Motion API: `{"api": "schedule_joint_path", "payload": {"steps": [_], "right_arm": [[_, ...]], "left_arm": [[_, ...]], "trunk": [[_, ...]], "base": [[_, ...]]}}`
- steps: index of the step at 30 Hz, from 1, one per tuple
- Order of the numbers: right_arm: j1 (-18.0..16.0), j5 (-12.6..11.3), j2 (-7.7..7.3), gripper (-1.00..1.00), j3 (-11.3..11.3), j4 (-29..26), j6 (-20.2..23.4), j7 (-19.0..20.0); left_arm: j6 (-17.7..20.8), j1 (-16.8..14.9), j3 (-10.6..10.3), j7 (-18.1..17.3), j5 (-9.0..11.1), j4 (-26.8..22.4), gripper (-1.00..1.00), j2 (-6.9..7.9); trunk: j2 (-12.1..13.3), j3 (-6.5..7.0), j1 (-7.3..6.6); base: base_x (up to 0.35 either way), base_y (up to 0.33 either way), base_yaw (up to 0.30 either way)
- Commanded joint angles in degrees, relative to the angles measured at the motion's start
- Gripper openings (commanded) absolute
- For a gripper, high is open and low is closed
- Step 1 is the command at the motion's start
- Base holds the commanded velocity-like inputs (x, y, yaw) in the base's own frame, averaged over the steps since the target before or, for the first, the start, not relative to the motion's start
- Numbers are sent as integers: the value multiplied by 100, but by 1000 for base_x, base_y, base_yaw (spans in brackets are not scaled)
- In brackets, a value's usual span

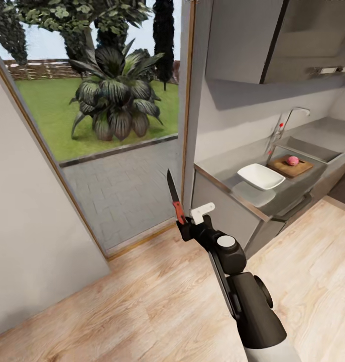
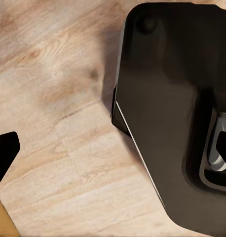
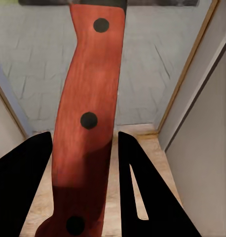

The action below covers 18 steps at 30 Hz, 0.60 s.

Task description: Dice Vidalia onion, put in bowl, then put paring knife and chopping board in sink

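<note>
Right jaws pinching the paring knife (blade up), well apart from the countertop; left jaws' state unclear.

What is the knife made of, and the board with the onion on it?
The paring knife has a handle that looks like reddish stained wood with faint grain and three dark rivets; its blade looks like dark matte metal, though a render leaves that open. The right gripper holds it. The chopping board looks like brown wood, though it is too far away to show grain clearly. The Vidalia onion sits on it.
</note>
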Motion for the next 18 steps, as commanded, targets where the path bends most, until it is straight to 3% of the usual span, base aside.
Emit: {"api": "schedule_joint_path", "payload": {"steps": [1,5,18], "right_arm": [[-3,61,2,-100,-1,-7,25,43],[1,61,2,-100,-1,-7,25,43],[4,61,2,-100,1,-7,25,43]], "left_arm": [[-7,4,-9,3,33,-12,100,0],[-9,4,-9,3,33,-12,100,0],[-7,4,-9,3,33,-12,100,0]], "trunk": [[-12,-10,1],[-12,-6,1],[-12,18,1]], "base": [[-259,-218,0],[-260,-221,103],[-260,-223,233]]}}
